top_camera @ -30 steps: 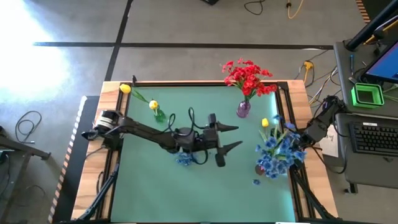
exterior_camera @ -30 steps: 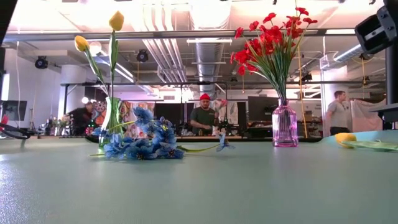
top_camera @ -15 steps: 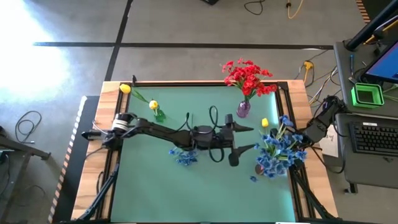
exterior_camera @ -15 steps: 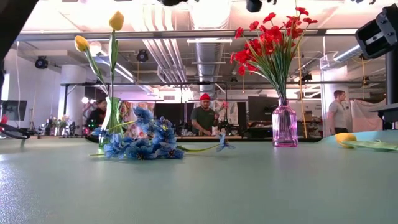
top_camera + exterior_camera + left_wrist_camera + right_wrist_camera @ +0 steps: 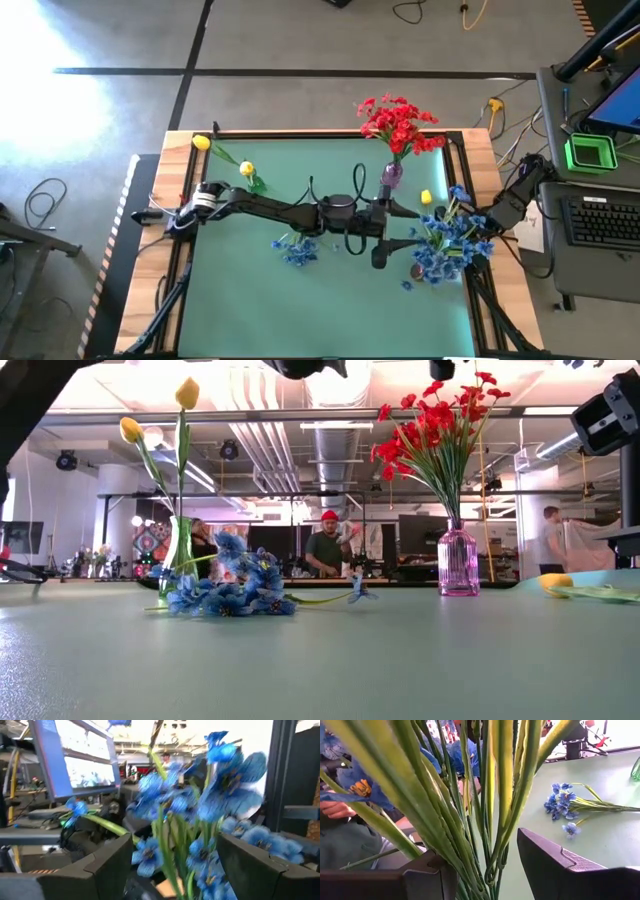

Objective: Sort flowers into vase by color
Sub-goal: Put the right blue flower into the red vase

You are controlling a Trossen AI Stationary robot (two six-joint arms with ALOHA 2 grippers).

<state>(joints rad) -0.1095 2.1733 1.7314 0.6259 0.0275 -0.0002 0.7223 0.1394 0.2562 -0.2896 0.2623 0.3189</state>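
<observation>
Left gripper [image 5: 397, 232], fingers apart, sits just beside the blue flower bunch [image 5: 447, 245]. Right gripper [image 5: 485, 870] has its jaws on either side of its stems. Recommend closing squarely on gathered stems.

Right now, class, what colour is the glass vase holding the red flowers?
Purple, tinted pinkish: the glass vase shows best in the low view.

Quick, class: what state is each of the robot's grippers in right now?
Left gripper: jaws open, reaching toward the blue flowers, holding nothing.
Right gripper: jaws on either side of the blue flowers' green stems; whether they grip cannot be told.
</observation>
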